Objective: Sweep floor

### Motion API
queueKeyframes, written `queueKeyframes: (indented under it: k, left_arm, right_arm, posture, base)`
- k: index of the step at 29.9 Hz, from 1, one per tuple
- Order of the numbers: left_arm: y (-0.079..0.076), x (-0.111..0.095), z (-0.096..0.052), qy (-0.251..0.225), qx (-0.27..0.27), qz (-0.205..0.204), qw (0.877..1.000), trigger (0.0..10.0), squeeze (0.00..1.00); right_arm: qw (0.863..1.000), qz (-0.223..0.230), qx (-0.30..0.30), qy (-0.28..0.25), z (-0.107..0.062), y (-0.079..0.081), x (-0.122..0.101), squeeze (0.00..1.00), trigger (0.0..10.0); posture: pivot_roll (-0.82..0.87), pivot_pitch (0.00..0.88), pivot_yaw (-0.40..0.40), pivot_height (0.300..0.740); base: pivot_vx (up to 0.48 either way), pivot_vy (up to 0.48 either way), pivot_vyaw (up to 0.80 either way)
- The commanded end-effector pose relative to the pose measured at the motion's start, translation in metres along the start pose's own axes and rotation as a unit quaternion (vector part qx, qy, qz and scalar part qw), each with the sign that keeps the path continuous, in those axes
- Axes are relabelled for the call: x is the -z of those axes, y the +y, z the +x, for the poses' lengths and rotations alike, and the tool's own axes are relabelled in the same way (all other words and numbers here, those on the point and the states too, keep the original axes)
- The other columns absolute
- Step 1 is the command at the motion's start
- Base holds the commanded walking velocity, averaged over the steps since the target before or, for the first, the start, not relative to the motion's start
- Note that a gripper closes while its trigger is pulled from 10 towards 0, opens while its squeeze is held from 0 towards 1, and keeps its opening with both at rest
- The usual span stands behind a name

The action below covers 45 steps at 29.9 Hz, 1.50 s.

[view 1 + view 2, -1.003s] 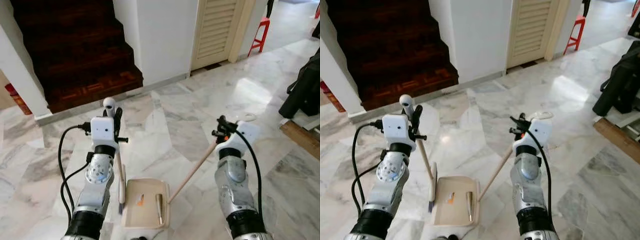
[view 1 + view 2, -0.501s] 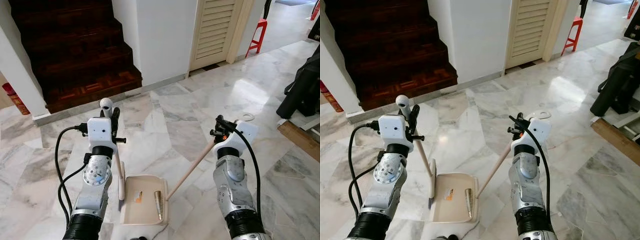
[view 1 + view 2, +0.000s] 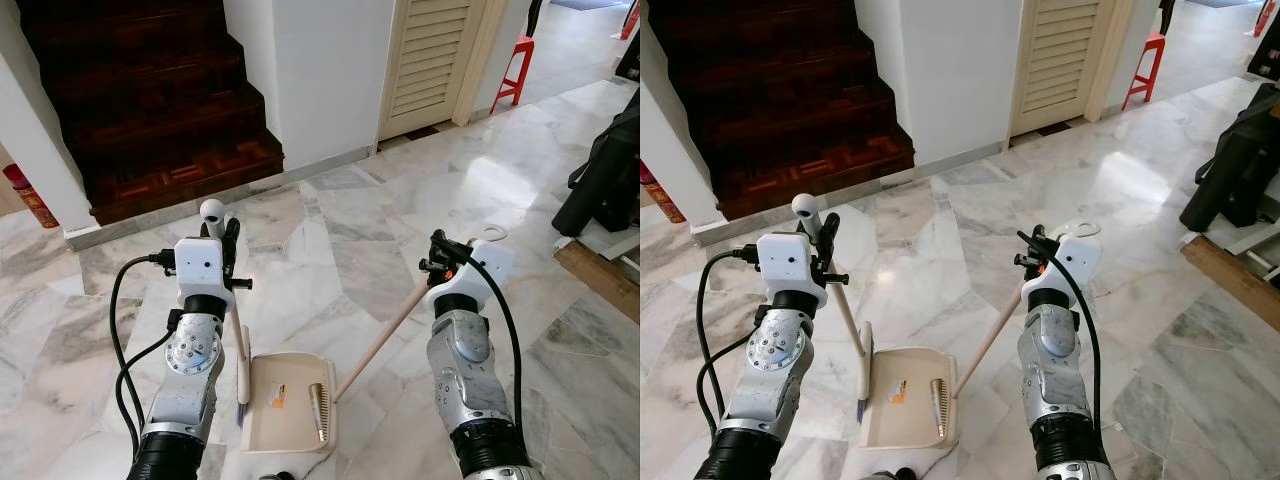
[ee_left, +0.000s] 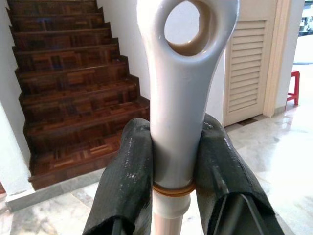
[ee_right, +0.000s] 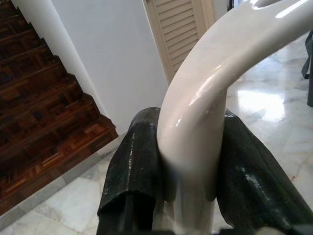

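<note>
The cream plastic dustpan [image 3: 290, 402] sits on the marble floor [image 3: 340, 240] between both arms, holding two debris pieces. The right gripper [image 5: 183, 161] pinches its handle; the left gripper [image 4: 173, 166] pinches the white-handled broom [image 3: 241, 350]. Tilting the pan risks spilling its contents.

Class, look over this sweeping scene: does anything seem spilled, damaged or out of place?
Nothing stands out. The left gripper holds the broom, the right gripper holds the dustpan handle, and the dustpan sits flat on the marble floor with a small orange scrap inside it.
</note>
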<state>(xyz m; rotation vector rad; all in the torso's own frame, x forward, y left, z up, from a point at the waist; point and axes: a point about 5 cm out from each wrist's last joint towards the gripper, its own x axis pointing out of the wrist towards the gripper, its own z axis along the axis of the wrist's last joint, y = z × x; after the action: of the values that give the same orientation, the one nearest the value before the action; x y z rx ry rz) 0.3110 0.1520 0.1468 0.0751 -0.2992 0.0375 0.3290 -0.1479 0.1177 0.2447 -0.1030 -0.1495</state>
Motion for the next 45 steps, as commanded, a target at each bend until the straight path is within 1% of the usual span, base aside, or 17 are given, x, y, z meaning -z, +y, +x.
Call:
queueKeyframes:
  k: [1, 6, 9, 11, 22, 33, 41, 45]
  left_arm:
    - [-0.0011, -0.0102, 0.0024, -0.021, 0.001, -0.009, 1.0, 10.0, 0.0]
    - [-0.0016, -0.0102, 0.0029, -0.018, 0.002, -0.01, 1.0, 10.0, 0.0]
    - [-0.0014, -0.01, 0.0029, -0.017, 0.001, -0.009, 1.0, 10.0, 0.0]
    - [-0.0011, -0.0104, 0.0031, -0.017, 0.0, -0.009, 1.0, 10.0, 0.0]
    - [-0.0013, -0.01, 0.0013, -0.014, -0.001, -0.011, 1.0, 10.0, 0.0]
    - [-0.001, -0.0101, 0.0011, -0.013, -0.003, -0.01, 1.0, 10.0, 0.0]
    - [-0.0016, -0.0104, 0.0005, -0.013, 0.0, -0.01, 1.0, 10.0, 0.0]
    - [-0.0021, -0.0102, 0.0001, -0.012, 0.002, -0.011, 1.0, 10.0, 0.0]
  right_arm:
    - [0.999, 0.021, -0.006, -0.031, 0.003, 0.0061, -0.0155, 0.0, 10.0]
    - [0.999, 0.01, -0.004, -0.036, 0.0031, 0.0055, -0.017, 0.0, 10.0]
    - [1.0, 0.006, -0.002, -0.03, 0.0032, 0.0052, -0.0155, 0.0, 10.0]
    - [1.0, 0.008, -0.002, -0.023, 0.0032, 0.005, -0.0139, 0.0, 10.0]
    - [1.0, 0.014, -0.008, -0.023, 0.0033, 0.0064, -0.0154, 0.0, 10.0]
    - [1.0, 0.009, -0.015, -0.023, 0.003, 0.0086, -0.0154, 0.0, 10.0]
    - [1.0, 0.009, -0.016, -0.022, 0.0023, 0.0096, -0.0151, 0.0, 10.0]
    - [0.999, 0.017, -0.018, -0.022, 0.0021, 0.0103, -0.0147, 0.0, 10.0]
  posture:
    - [0.08, 0.066, 0.03, 0.74]
    - [0.08, 0.067, 0.031, 0.74]
    - [0.08, 0.071, 0.031, 0.74]
    - [0.09, 0.074, 0.029, 0.74]
    - [0.08, 0.08, 0.025, 0.74]
    - [0.08, 0.077, 0.024, 0.74]
    - [0.08, 0.067, 0.026, 0.74]
    - [0.08, 0.058, 0.027, 0.74]
  base:
    - [0.0, 0.0, 0.0]
    - [0.0, 0.148, 0.26]
    - [0.0, 0.259, 0.8]
    - [0.0, 0.259, 0.0]
    - [0.0, 0.258, 0.0]
    - [0.0, 0.259, 0.0]
    - [0.0, 0.259, 0.6]
    - [0.0, 0.262, 0.0]
